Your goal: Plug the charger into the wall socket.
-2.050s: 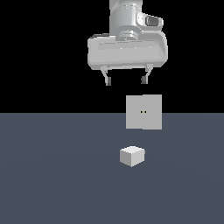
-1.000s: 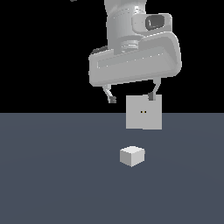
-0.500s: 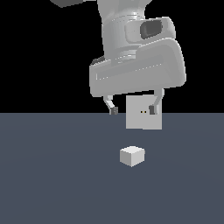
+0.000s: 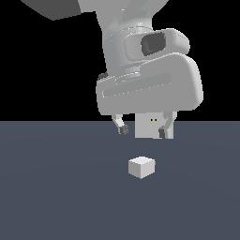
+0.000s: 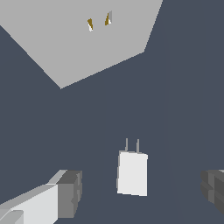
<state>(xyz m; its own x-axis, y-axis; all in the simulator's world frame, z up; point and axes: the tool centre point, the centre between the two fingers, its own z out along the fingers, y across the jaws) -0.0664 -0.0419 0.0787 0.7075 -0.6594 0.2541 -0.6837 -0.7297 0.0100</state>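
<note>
Pincer (image 4: pixel 142 131) has descended toward the charger (image 4: pixel 141 167), jaws spread wide, holding nothing. Charger rests on surface (image 4: pixel 56 197) in front of wall socket (image 4: pixel 152 127), prongs facing it. Grasp not yet made.

A flat dark blue-grey floor (image 4: pixel 56 197) fills the exterior view's lower half; the charger (image 4: pixel 141 167) (a small pale cube) rests on it near centre.

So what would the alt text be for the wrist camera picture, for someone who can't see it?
A small white charger with two thin prongs lies on a dark floor between the open gripper fingers, untouched. Beyond it stands the pale grey wall socket, its two slots facing the prongs.
</note>
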